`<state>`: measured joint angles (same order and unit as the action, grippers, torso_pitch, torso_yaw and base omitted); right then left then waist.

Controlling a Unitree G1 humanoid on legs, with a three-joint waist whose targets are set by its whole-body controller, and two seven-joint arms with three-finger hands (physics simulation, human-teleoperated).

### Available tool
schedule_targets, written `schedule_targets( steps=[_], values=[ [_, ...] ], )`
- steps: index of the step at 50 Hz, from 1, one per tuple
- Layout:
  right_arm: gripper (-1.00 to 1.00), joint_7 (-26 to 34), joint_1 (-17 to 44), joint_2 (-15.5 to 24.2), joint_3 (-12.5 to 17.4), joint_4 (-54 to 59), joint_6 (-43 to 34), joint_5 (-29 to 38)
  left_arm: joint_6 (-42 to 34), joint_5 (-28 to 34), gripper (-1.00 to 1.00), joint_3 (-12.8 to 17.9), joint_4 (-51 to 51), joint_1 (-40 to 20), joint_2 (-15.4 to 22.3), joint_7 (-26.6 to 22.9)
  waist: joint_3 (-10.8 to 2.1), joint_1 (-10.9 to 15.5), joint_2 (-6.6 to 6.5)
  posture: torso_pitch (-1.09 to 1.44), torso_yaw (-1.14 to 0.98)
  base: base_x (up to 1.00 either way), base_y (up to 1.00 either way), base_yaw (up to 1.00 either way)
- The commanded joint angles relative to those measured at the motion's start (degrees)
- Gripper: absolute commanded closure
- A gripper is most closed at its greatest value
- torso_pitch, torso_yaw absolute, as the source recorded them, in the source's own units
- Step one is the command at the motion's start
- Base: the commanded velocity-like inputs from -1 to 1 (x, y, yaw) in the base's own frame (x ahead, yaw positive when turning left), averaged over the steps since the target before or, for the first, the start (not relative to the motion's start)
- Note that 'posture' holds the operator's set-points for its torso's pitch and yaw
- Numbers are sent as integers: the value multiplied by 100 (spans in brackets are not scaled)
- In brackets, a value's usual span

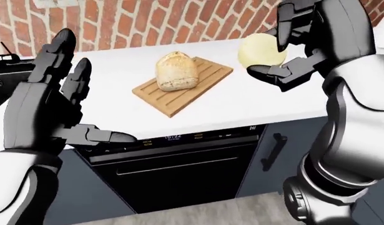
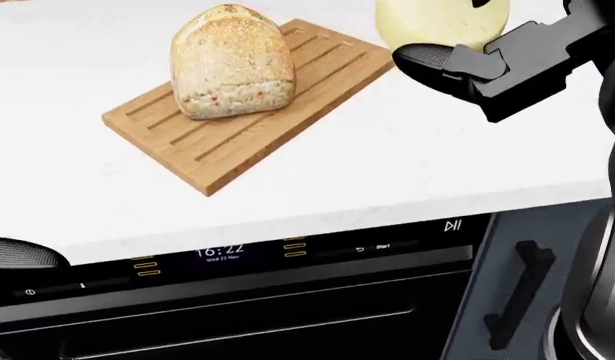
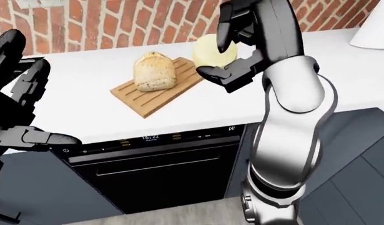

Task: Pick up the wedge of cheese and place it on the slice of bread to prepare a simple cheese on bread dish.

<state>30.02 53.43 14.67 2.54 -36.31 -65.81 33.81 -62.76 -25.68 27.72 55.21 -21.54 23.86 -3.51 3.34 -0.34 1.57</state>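
The pale yellow cheese hangs above the white counter, held in my right hand, whose black fingers close over its top and under it. It is to the right of the bread, clear of the board. The seeded slice of bread stands upright on a wooden cutting board; the head view shows the bread and cheese closer. My left hand is raised at the left of the left-eye view, fingers spread, holding nothing.
A black oven with a lit clock panel sits under the counter. A grey cabinet door with a black handle is to its right. A brick wall backs the counter. A white object stands at the counter's far right.
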Motion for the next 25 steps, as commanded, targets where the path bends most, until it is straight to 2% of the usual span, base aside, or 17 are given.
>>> schedule_targets(
  steps=[1,2,3,8,11,12,13,14,15,16,17,19,20,21,23,25],
  values=[
    [100,-37,207,2,-39,-13,87,-21,92,13,-100,110,6,-114,117,31,-63,79,80,0,0,16,0,0],
    [100,-41,207,0,-42,-7,92,-21,91,4,-100,115,11,-111,120,32,-173,30,83,0,0,16,0,0],
    [100,-43,213,-5,-50,-2,84,-16,97,-1,-100,125,5,-105,127,32,-204,36,52,0,0,16,0,0],
    [100,-19,244,-50,-140,-38,-7,50,121,-36,-100,159,12,-58,134,36,-98,33,-183,0,0,16,0,0],
    [100,-23,213,-74,-102,-18,50,39,74,-71,-100,159,20,-106,163,72,-106,-20,-431,0,0,17,0,0],
    [100,-17,202,-81,-99,-41,45,39,70,-81,-100,149,20,-116,161,87,-144,-40,-548,0,0,16,0,0],
    [100,-8,203,-74,-103,-59,19,52,70,-84,-100,134,25,-114,161,96,-207,-63,-718,0,0,16,0,0],
    [100,-14,196,-86,-88,-54,39,41,67,-92,-100,140,32,-110,164,98,-225,-60,-631,0,0,16,0,0],
    [100,-23,181,-91,-78,-55,66,30,64,-103,-100,154,37,-106,166,101,-172,-11,-653,0,0,26,0,0],
    [100,-30,171,-95,-77,-46,83,22,64,-109,-100,160,45,-96,167,102,-125,-39,-729,0,0,44,0,0],
    [100,-33,179,-99,-85,-48,73,23,70,-112,-100,162,50,-81,165,103,-26,-8,-684,0,0,44,0,0],
    [100,-36,163,-106,-94,-56,96,10,76,-123,-100,168,50,-74,167,108,-21,-1,-623,0,0,37,0,0],
    [99,-34,168,-106,-93,-59,95,9,78,-126,-100,168,46,-78,172,110,75,-12,-569,0,0,0,0,0],
    [99,-28,171,-102,-95,-60,96,6,85,-129,-100,169,38,-79,172,114,-10,-29,-572,0,0,0,0,0],
    [98,-33,196,-110,-86,-46,106,-10,99,-132,-100,168,32,-70,177,119,12,1,-449,0,0,0,0,0],
    [99,-43,223,-113,-86,-29,125,-24,87,-153,-100,191,34,-79,188,124,-25,47,-196,0,0,0,0,0]
  ],
)
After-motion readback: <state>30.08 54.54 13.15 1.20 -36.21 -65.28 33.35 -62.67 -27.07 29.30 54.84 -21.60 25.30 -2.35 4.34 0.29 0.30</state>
